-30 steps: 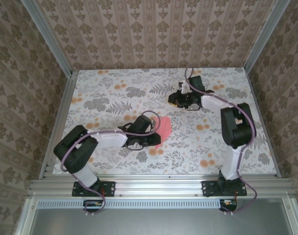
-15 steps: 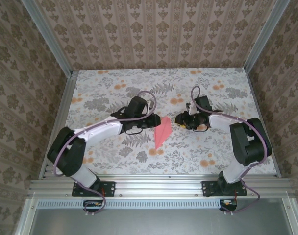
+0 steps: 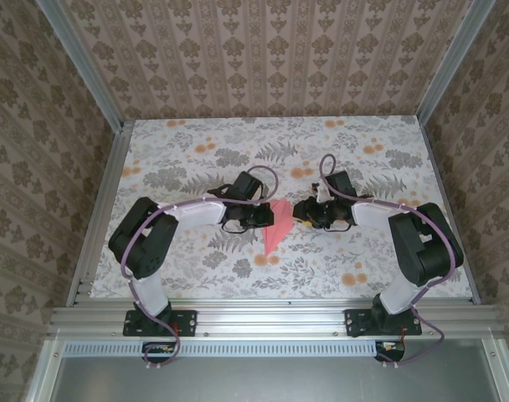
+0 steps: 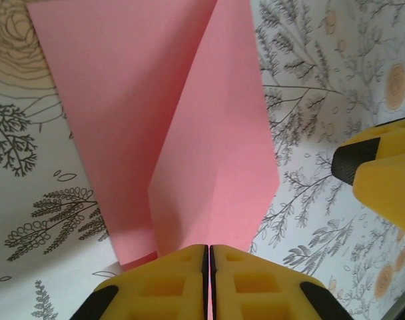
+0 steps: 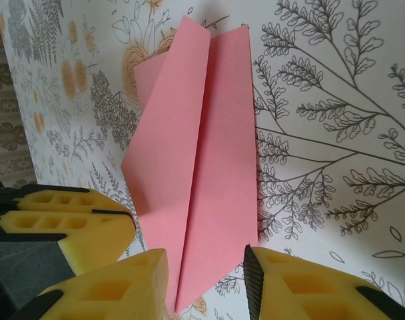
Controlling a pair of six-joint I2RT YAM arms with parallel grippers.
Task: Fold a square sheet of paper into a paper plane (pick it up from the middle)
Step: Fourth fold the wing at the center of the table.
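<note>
The salmon pink paper plane [image 3: 275, 226] lies on the flowered table between my two grippers, its point towards the near edge. In the left wrist view the paper plane [image 4: 216, 133] has one wing raised, and that wing runs into the tips of my left gripper [image 4: 209, 252], which is shut on its edge. My left gripper [image 3: 261, 216] is at the plane's left side. My right gripper [image 3: 303, 213] stands open at its right side. In the right wrist view the right gripper [image 5: 206, 277] straddles one end of the paper plane [image 5: 202, 160], and the left gripper's fingers [image 5: 62, 217] sit at the left wing.
The flowered tablecloth [image 3: 363, 251] covers the whole table, its printed orange blossoms [image 3: 349, 279] scattered about. Patterned walls with metal posts close in the left, right and back. A metal rail [image 3: 271, 316] runs along the near edge by the arm bases.
The right gripper came down from the back of the table to the plane's right side. The left gripper shifted a little towards the back along the plane's left edge, and the paper now looks narrower.
</note>
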